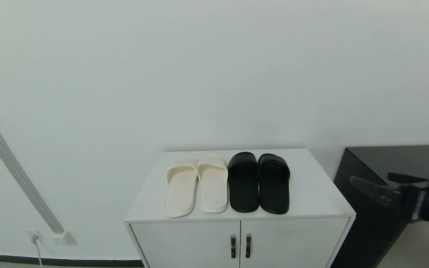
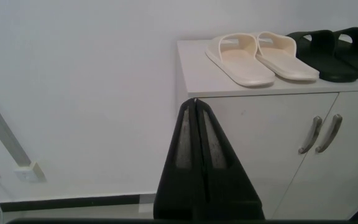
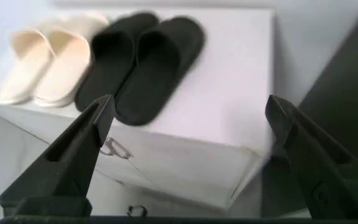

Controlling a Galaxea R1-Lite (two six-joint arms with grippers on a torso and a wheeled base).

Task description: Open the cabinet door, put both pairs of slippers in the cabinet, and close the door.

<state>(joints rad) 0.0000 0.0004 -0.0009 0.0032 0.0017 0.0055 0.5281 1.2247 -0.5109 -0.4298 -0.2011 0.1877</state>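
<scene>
Right pincer (image 1: 369, 177) spread wide, holding nothing, right of the closed cabinet (image 1: 311, 188) bearing black slippers (image 1: 253, 186)

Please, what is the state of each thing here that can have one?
Cabinet doors: both closed.
Cream slippers: on the cabinet top, soles down.
Black slippers: on the cabinet top, soles down.
Left gripper: shut, empty.
Right gripper: open, empty.

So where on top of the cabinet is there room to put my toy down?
The widest bare patch of the cabinet top lies between the black slippers and its right edge. A narrower strip runs left of the cream slippers. The middle is crowded: all four slippers lie side by side.
</scene>
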